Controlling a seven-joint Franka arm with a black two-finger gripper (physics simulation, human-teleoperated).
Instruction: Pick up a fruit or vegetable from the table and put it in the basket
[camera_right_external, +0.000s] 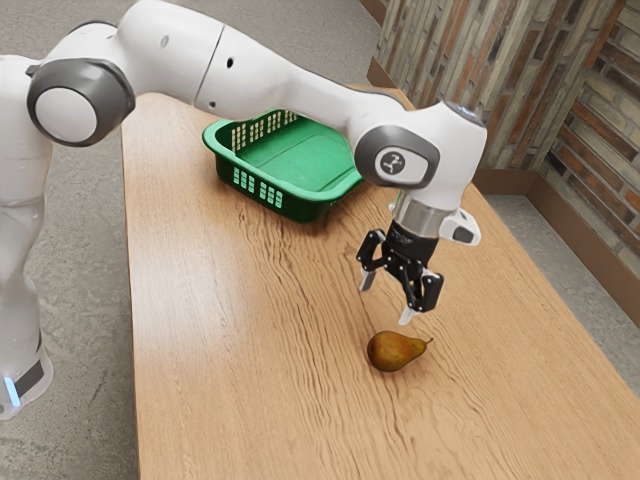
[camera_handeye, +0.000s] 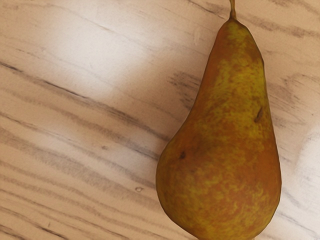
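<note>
Pear (camera_right_external: 398, 350): lying on the bench (camera_right_external: 220, 370)
Hand (camera_right_external: 386, 299): above it, 2 fingers spread apart
Round belly (camera_handeye: 220, 190): may roll away if you close off-centre

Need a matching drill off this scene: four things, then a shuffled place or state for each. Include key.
1. Green plastic basket
2. Brown-and-yellow, stemmed pear
3. Black two-finger gripper
4. Light-brown wooden table

A. Lying on its side
B. Supports two of the others
C. Has perforated walls
D. Open, raised off the wood

Pairs: 1-C, 2-A, 3-D, 4-B
</note>
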